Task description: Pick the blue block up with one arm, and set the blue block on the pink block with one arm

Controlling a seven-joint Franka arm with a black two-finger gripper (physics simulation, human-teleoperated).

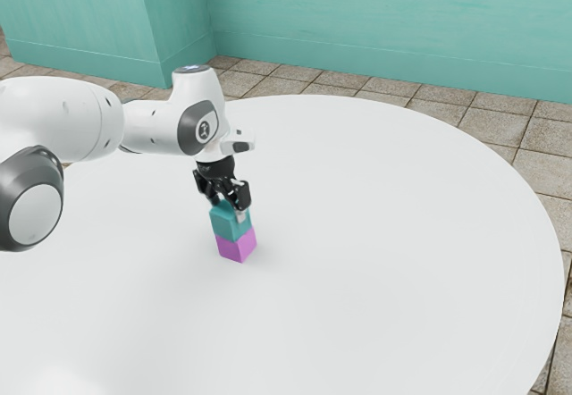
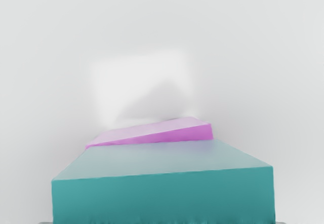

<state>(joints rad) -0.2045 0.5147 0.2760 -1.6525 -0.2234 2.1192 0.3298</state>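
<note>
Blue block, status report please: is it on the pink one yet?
End effector shut on blue block. Blue block sits atop pink block, twisted slightly out of line. No obstruction seen.

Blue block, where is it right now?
In the exterior view the blue block sits on top of the pink block, left of the white table's middle, with the claw right at its top.
</note>
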